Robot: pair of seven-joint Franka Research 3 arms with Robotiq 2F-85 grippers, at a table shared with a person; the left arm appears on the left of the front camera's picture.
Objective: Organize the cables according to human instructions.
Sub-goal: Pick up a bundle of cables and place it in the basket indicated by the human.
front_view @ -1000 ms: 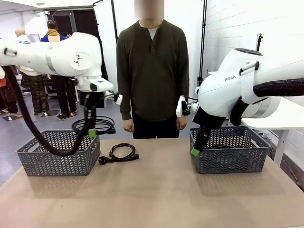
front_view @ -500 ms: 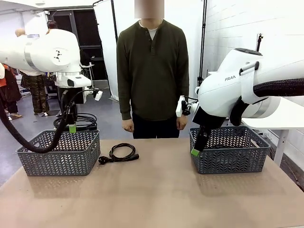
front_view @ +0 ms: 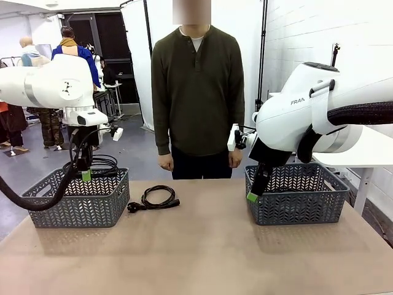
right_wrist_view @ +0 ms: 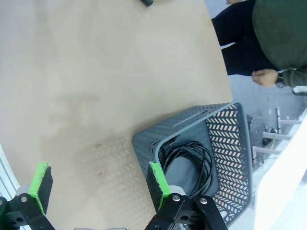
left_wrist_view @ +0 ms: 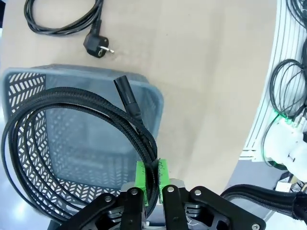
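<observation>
The pale brown worktop (front_view: 196,252) lies bare along its near side. Farther in, on the robot's left, stands a grey plastic basket with herringbone-slotted walls (front_view: 80,209), and the left arm's jaws hang just above its near side, pressed together on a coiled black braided cable (left_wrist_view: 72,103), with the cord pinched between the green pads (left_wrist_view: 141,175). The loops of this cable hang over the basket's opening, and a stubby cylindrical connector (left_wrist_view: 127,93) sticks out towards the rim; whether the loops touch the basket cannot be told. On the robot's right stands a matching grey slotted basket (front_view: 307,203). The right arm's jaws are spread wide at its near left corner, above the worktop, with nothing between their green pads (right_wrist_view: 41,179). In this basket lies a second coiled thin black cable (right_wrist_view: 189,158). Between the two baskets, just beside the left one, a third thin black cable in a loose coil (front_view: 158,196) rests flat on the worktop, its chunky black plug (front_view: 133,208) pointing towards the left basket. At the far edge stands a person in a dark olive long-sleeved shirt (front_view: 196,92), both arms down at the sides.
</observation>
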